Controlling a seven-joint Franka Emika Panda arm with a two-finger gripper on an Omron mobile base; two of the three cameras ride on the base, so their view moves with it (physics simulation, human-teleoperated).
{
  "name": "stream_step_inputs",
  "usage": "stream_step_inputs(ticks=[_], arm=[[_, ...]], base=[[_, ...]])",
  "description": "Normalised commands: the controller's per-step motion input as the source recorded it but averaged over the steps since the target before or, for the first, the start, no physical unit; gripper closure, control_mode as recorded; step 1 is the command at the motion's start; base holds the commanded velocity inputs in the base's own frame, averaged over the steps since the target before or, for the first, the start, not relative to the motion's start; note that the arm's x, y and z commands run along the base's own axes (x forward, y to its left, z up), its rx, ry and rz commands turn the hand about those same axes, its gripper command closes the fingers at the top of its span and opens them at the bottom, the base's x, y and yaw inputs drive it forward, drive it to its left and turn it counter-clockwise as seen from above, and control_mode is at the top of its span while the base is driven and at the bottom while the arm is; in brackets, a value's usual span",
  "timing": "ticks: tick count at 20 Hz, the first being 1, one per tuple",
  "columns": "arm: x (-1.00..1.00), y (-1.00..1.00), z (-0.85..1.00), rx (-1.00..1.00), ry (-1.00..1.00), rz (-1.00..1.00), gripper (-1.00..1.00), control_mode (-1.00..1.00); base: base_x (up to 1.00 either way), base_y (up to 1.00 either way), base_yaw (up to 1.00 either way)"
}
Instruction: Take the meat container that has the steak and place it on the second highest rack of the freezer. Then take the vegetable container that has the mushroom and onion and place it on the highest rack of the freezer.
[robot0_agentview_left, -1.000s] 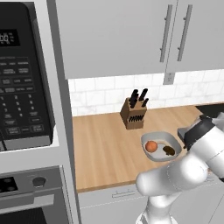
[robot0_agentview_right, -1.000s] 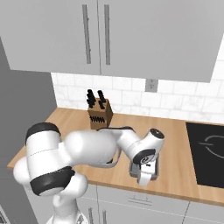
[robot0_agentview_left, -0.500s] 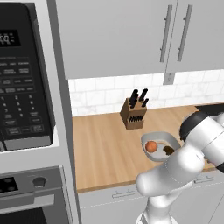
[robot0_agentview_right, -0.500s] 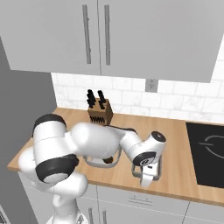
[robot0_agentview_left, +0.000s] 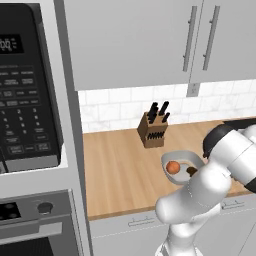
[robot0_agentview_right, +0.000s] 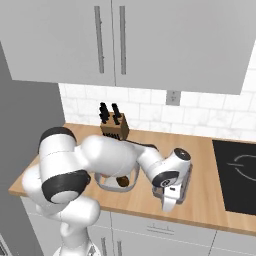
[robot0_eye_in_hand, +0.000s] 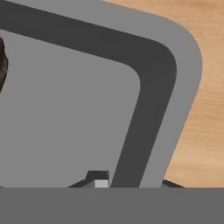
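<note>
The pincer (robot0_agentview_right: 171, 199) is reaching down at the front part of the wooden tabletop (robot0_agentview_right: 210, 150), and in the hand view its two dark tips (robot0_eye_in_hand: 99, 179) are sitting astride the rim wall of a grey meat container (robot0_eye_in_hand: 65, 113), one inside and one outside, so it is gripping that rim. At the left edge of that view a dark reddish-brown bit of the steak (robot0_eye_in_hand: 2, 61) is lying on the container floor. In the right base view the same container (robot0_agentview_right: 186, 187) is resting flat on the tabletop under the hand, near the front edge. Left of it, partly hidden behind the arm, the rounded grey vegetable container (robot0_agentview_left: 182, 157) is sitting on the tabletop, holding the orange onion (robot0_agentview_left: 173, 167) and, just beside it, the dark mushroom (robot0_agentview_left: 191, 171). A wooden knife block (robot0_agentview_left: 153, 131) is standing farther back by the white tile wall, well apart from both containers. A black cooktop (robot0_agentview_right: 237, 172) is lying to the right.
</note>
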Motion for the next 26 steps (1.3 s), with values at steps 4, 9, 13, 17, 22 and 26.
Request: stream_step_inputs(ticks=[4, 9, 13, 17, 22, 26], arm=[[0.00, 0.33, -0.09, 0.00, -0.04, 0.00, 1.00, -1.00], [-0.09, 0.40, 0.02, -0.05, -0.01, 0.00, 1.00, -1.00], [-0.68, 0.00, 0.44, -0.09, -0.02, 0.02, 1.00, -1.00], [-0.75, -0.18, 0.93, -0.13, -0.08, 0.06, 1.00, -1.00], [-0.61, 0.04, 1.00, 0.00, -0.15, 0.15, 1.00, -1.00], [-0.29, 0.15, 1.00, 0.06, -0.19, 0.14, 1.00, -1.00]], base=[[0.00, 0.00, 0.00], [0.00, 0.00, 0.00], [0.00, 0.00, 0.00], [0.00, 0.00, 0.00], [0.00, 0.00, 0.00], [0.00, 0.00, 0.00]])
